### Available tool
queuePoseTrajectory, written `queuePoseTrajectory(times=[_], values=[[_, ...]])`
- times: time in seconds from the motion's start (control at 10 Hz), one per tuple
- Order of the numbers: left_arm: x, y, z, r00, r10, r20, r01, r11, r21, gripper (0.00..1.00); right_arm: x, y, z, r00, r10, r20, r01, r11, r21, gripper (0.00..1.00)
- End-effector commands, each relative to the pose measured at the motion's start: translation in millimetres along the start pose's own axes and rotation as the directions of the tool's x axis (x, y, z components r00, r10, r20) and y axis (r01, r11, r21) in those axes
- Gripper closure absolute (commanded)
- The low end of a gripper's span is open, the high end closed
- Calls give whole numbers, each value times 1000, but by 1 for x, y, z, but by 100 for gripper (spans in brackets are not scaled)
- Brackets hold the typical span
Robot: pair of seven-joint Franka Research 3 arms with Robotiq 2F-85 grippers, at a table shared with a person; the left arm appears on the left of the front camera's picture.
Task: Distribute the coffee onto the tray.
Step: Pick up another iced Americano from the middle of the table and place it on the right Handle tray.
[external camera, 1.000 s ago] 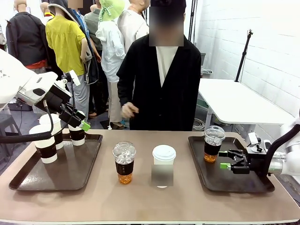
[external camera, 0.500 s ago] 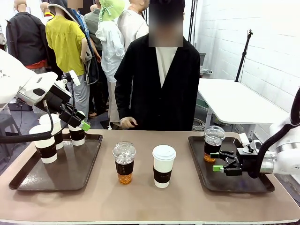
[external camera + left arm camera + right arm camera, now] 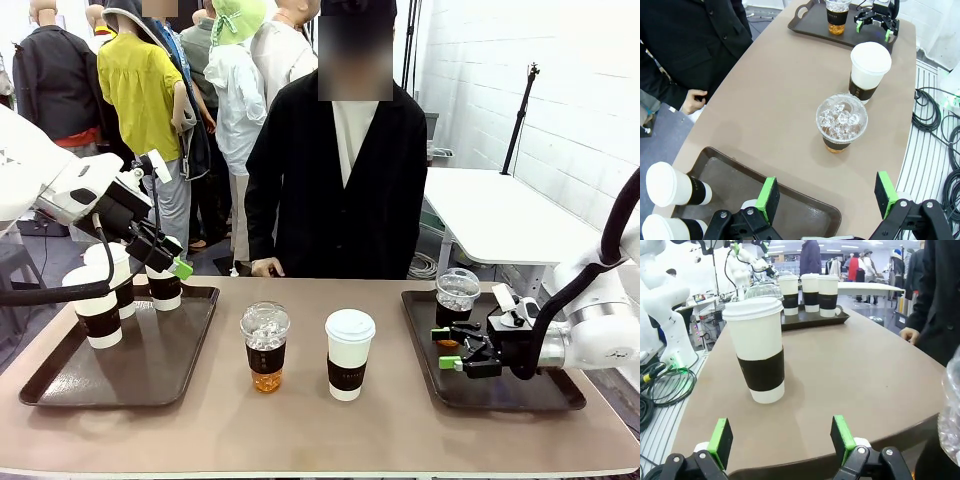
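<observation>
The white paper cup with a white lid and dark brown sleeve stands upright on the bare brown tabletop, between the two trays, its long axis vertical. Just beside it, on the robot's left, a clear plastic dome-lidded cup of amber iced drink also stands upright.

The paper cup lies straight across from the right pincer, toward the robot's left, and the right arm is the nearer one. That pincer sits low over the inner end of the dark brown right tray, its fingers level and aimed at the cup. Seen from the right wrist, the cup stands ahead, slightly left of the line between the green pads. The jaws are spread wide and hold nothing. A second iced cup stands on this tray, just beyond the pincer.

A level reach at sleeve height looks likely, needing a small sideways correction and clearance over the tray's rim.

The left pincer hangs tilted downward over the near part of the dark left tray, with three white lidded cups off to its far side, its jaws wide and empty.
</observation>
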State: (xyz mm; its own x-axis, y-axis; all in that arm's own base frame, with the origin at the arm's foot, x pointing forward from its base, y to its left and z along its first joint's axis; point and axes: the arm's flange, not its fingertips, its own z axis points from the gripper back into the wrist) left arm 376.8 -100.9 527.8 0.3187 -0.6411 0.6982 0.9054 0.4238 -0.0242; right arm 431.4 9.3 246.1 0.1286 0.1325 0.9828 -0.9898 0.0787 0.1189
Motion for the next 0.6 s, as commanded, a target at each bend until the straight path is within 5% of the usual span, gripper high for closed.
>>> queuePoseTrajectory(times=[0.0, 0.5], values=[[-2, 2, -1, 1000, -13, 23, 14, 1000, -16, 0, -6, 7, -5, 1000, 29, 10, -30, 999, 21, 0], [-2, 2, -1, 1000, -13, 23, 14, 1000, -16, 0, -2, 1, -5, 1000, 4, 2, -4, 1000, 12, 0]])
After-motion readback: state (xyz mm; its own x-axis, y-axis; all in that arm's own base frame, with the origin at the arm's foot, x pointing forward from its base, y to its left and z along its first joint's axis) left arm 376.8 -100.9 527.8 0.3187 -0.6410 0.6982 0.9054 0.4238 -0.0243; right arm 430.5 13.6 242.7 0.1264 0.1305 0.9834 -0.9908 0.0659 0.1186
